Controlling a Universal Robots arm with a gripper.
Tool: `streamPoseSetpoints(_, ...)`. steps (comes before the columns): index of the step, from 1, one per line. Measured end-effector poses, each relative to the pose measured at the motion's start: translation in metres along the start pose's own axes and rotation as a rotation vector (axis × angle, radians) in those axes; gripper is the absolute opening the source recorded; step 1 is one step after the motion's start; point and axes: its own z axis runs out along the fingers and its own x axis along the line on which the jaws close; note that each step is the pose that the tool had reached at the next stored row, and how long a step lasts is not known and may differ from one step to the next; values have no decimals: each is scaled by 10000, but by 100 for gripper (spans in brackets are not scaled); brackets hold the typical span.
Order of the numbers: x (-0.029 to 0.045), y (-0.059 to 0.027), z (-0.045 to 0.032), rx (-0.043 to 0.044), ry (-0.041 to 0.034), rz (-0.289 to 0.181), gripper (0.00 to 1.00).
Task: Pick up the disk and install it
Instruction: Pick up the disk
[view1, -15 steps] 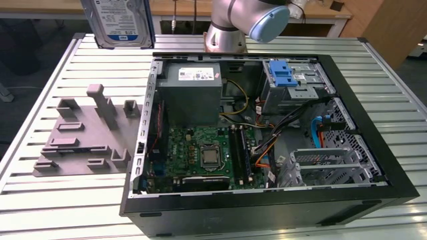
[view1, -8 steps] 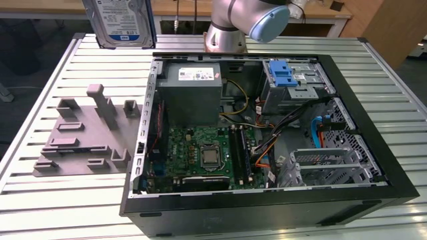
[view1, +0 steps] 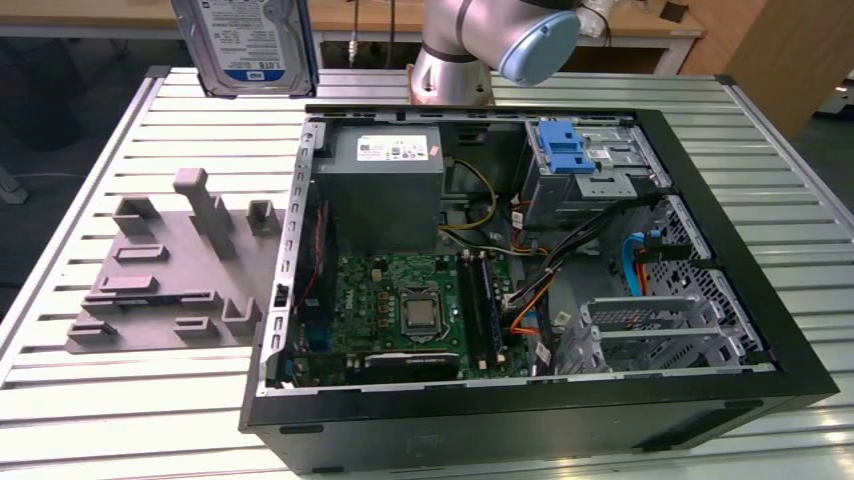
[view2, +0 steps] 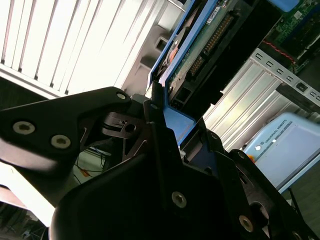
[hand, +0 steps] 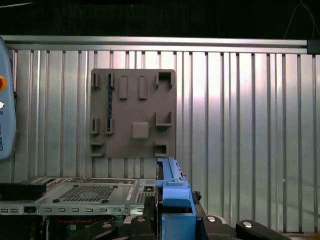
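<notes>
You have the disk (view1: 247, 45) held up clear of the bench (view1: 134, 430). It shows over the bench's far corner on the exterior view's left, and the picture edge cuts off its top. In the second wrist view the pincer (view2: 172, 120) is clamped on the disk's blue edge, and the label side is hidden there. The open computer case (view1: 534, 420) stands mid-bench, with a grey slotted plate (view1: 160, 290) beside it.

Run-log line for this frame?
gripper jaws: shut on silver rectangular hard drive with blue plastic rail frame | drive: held aloft, outside open black computer case | install: not done
</notes>
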Motion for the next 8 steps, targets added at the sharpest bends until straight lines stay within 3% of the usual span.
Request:
streamPoseSetpoints(4, 8, -17, 0, 1, 0, 0, 36)
streamPoseSetpoints(8, 105, -25, 2, -1, 0, 0, 36)
